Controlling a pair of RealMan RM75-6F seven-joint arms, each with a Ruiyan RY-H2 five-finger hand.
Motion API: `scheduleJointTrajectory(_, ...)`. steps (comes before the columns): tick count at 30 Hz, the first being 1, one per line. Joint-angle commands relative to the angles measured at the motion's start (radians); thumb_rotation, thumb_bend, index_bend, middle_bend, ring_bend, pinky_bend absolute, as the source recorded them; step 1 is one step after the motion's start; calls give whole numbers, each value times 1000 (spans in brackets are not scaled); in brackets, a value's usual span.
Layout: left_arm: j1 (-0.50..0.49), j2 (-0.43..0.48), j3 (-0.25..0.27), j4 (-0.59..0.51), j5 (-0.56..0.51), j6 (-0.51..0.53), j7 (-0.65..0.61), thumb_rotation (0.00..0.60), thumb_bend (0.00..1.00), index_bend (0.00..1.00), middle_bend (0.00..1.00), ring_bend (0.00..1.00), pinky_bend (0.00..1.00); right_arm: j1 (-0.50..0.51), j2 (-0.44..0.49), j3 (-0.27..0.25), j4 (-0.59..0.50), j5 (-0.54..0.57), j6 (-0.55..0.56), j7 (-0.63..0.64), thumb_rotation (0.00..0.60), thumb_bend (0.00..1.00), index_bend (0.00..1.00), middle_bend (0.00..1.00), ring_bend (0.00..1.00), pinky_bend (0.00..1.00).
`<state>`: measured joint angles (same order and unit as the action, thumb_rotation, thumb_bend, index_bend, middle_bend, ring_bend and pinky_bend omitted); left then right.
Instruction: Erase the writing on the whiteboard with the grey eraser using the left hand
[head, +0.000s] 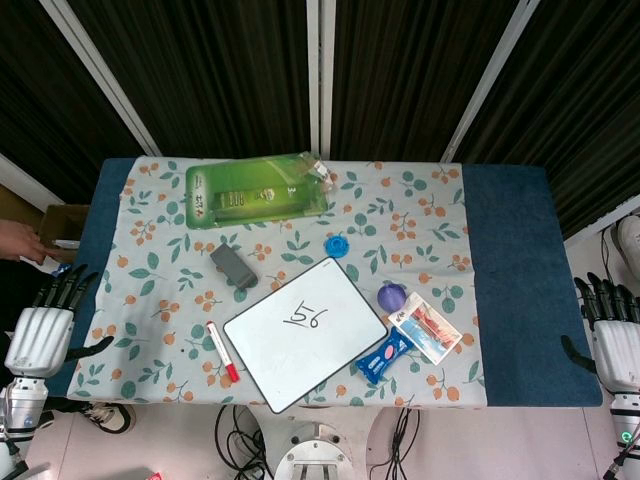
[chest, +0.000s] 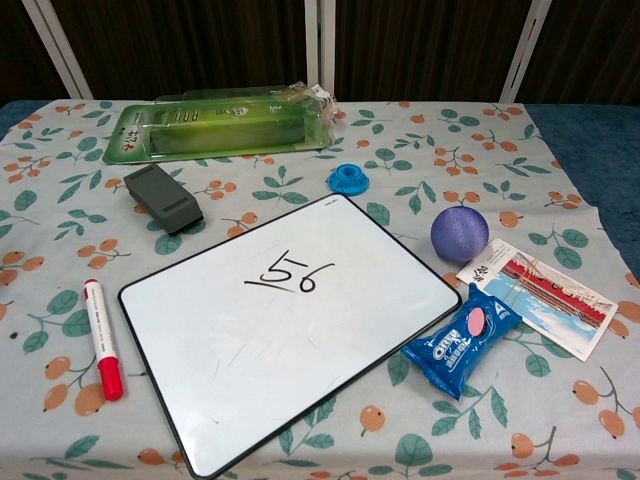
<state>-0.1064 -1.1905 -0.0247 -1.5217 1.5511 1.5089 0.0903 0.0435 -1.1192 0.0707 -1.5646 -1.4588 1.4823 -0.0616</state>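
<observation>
1. Head view: the whiteboard (head: 305, 333) lies tilted near the front edge of the table (head: 520, 260), on a floral cloth (head: 420, 215), with "156" in black marker near its middle. The grey eraser (head: 233, 268) lies on the cloth just beyond the board's far-left corner, apart from it. A red-capped marker (head: 221, 350) lies just left of the board. A green package (head: 256, 190) sits at the back, and a small blue cap (head: 337, 244) lies near the board's far corner. To the right are a purple ball (head: 391, 296), a blue Oreo packet (head: 383, 356) and a white-and-red packet (head: 428, 326).

2. Head view, hands: the left hand (head: 42, 331) hangs off the table's left edge, fingers spread and holding nothing. The right hand (head: 612, 335) hangs off the right edge, fingers likewise apart and empty. Both are well away from the eraser.

3. Chest view: the eraser (chest: 163, 197) lies flat left of the board (chest: 290, 330), beside its far-left edge without touching. The marker (chest: 103, 339) lies parallel to the board's left side. Neither hand shows here.
</observation>
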Motion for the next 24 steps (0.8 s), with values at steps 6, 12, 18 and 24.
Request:
scheduleJointTrajectory(6, 2, 0, 1, 1, 1, 2, 1, 494, 62, 101, 58, 60, 173, -1, -3, 0, 9, 1, 0, 9, 600, 197, 0, 0, 0, 0)
scheduleJointTrajectory(12, -1, 2, 1, 0, 9, 3, 3, 492, 62, 101, 58, 60, 173, -4, -1, 1, 10, 1, 6, 16, 600, 197, 0, 0, 0, 0)
scheduleJointTrajectory(18, -64, 45, -18, -25, 32, -61, 6, 580, 62, 101, 58, 60, 175, 2, 2, 3, 2, 0, 0, 4, 600, 197, 0, 0, 0, 0)
scheduleJointTrajectory(24, -253, 118, -78, -46, 36, -292, -36, 600, 62, 101, 58, 61, 179, 5, 5, 5, -20, -3, 3, -22, 600, 197, 0, 0, 0, 0)
